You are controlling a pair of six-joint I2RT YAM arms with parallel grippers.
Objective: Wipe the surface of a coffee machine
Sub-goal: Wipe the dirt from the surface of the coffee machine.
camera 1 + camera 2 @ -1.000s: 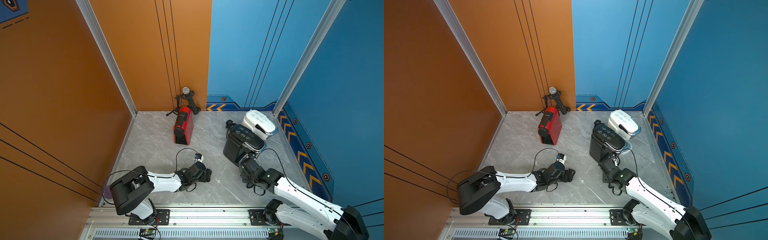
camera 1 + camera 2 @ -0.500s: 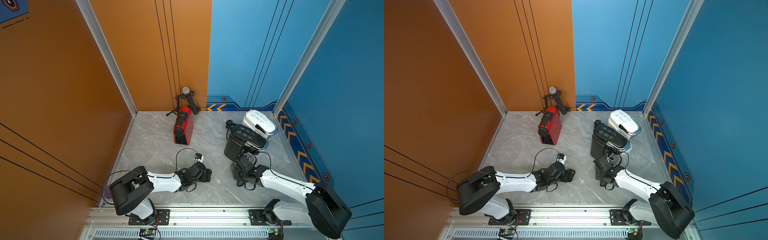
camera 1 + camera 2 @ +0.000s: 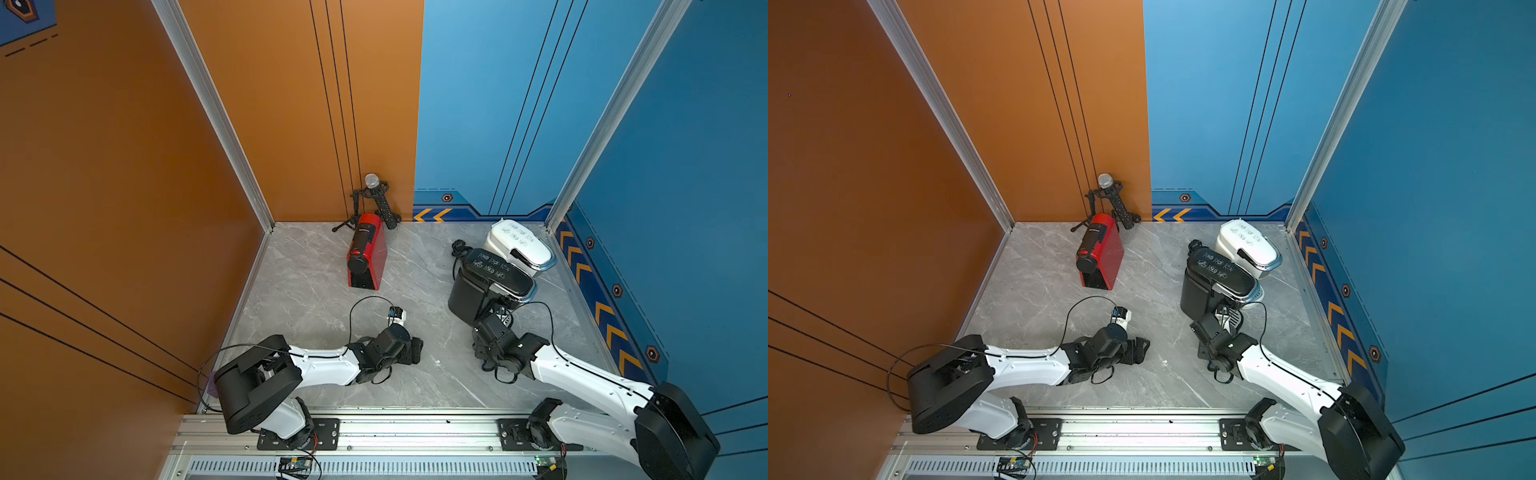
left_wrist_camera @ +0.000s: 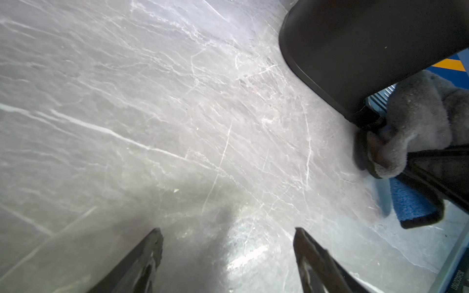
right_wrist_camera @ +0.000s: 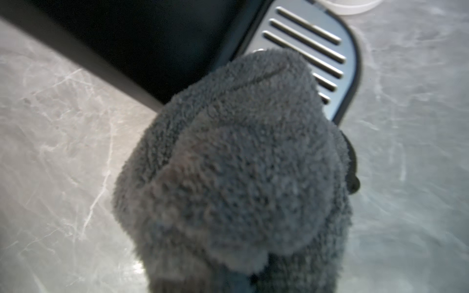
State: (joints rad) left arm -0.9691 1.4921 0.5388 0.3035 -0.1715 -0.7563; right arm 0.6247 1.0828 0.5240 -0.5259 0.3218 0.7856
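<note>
So, the black coffee machine [image 3: 478, 286] is sitting upright on the right half of the grey marble worktop [image 3: 311, 299], and we're seeing it in both top views. Its slotted metal drip tray [image 5: 317, 43] is facing the robot. The right pincer [image 3: 494, 322] is reaching in low at the front base of the machine and is clenching a bunched-up grey cloth [image 5: 228, 165]. In the right wrist view the cloth is filling most of the picture and overlapping the near end of the tray. From the left wrist view the cloth [image 4: 416, 121] is looking pressed against the machine's bottom edge, though we aren't able to say for sure that it's touching.

Just behind the black machine, a white machine [image 3: 519, 245] is standing close to the blue wall. Well apart, toward the orange wall, a red coffee machine [image 3: 368, 257] is standing with a microphone [image 3: 374, 195] on a small tripod right behind it.

The left pincer [image 4: 228, 253] is hovering low over bare worktop, released, with its fingers [image 4: 149, 253] spread and gripping nothing.
</note>
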